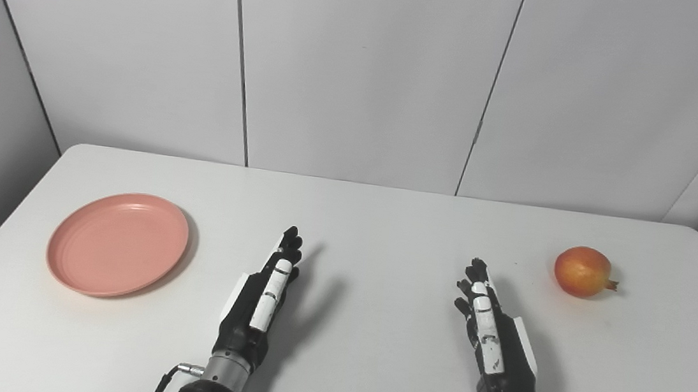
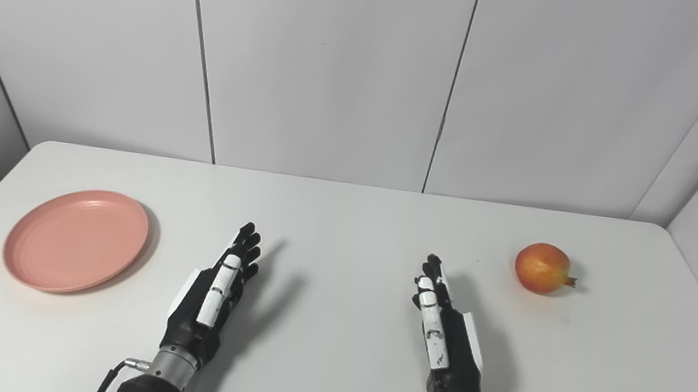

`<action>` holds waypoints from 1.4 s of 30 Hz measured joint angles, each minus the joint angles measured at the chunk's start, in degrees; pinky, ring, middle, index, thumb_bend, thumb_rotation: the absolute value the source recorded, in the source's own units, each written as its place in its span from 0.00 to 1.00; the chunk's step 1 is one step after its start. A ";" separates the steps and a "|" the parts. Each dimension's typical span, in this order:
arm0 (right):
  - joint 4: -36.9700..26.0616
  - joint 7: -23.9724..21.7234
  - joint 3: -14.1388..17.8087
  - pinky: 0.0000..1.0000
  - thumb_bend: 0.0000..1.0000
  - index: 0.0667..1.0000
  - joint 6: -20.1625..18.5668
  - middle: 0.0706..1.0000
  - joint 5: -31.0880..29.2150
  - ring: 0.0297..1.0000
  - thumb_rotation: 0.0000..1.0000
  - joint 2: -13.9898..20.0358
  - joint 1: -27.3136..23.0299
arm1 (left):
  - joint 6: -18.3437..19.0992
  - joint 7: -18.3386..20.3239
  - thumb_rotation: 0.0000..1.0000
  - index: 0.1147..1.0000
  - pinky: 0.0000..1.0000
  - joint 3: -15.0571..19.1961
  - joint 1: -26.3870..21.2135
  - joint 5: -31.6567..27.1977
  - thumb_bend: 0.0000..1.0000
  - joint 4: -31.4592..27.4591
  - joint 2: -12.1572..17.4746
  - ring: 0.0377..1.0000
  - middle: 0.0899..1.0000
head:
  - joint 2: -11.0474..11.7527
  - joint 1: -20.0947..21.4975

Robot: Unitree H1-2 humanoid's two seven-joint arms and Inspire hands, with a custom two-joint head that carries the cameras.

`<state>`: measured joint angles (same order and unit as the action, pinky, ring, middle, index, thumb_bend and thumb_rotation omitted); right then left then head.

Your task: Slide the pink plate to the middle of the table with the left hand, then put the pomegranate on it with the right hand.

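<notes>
Both hands, left hand (image 1: 258,306) and right hand (image 1: 492,338), hovered spread and empty; with the pink plate (image 1: 118,243) at nine o'clock on the table (image 1: 372,224), a careless push could tip it, while the pomegranate (image 1: 582,271) at three o'clock might roll.

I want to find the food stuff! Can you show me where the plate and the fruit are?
Round pink plastic plate (image 1: 118,244): left eye view, on its flat middle.
Round red-yellow pomegranate (image 1: 582,271): left eye view, on the middle of its skin.
</notes>
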<state>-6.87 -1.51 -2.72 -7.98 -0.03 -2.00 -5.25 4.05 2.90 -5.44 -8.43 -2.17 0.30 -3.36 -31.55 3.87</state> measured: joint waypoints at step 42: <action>2.23 -5.79 3.36 1.00 0.21 1.00 3.22 1.00 -7.53 1.00 1.00 5.99 0.54 | -5.29 -5.95 1.00 0.97 0.96 -1.85 -1.39 6.31 0.43 6.51 -5.27 0.97 0.97 | 6.07 -20.92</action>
<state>-4.64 -7.30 0.64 -4.76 -7.56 3.99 -4.71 -1.23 -3.05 -7.29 -9.81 4.14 6.81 -8.63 -25.49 -17.05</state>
